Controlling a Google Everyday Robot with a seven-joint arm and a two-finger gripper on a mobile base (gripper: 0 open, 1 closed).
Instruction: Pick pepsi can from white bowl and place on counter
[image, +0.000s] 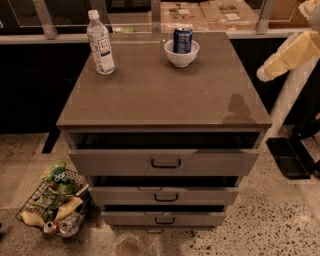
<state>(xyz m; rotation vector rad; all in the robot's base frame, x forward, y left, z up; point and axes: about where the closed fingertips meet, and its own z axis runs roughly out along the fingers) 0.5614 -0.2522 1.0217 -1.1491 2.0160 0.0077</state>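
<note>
The pepsi can (182, 39) is dark blue with a silver top and stands upright in the white bowl (181, 56). The bowl sits at the back of the counter (165, 95), right of centre. My gripper (263, 74) is the pale end of the arm (295, 52), which reaches in from the right edge. It hangs beside the counter's right side, well to the right of the bowl and nearer the front, touching nothing. Its shadow falls on the counter's front right part.
A clear water bottle (100, 44) with a white cap stands at the counter's back left. The cabinet's three drawers (165, 162) stand slightly open. A wire basket (55, 202) of snack bags and crushed cans sits on the floor at lower left. A railing runs behind the counter.
</note>
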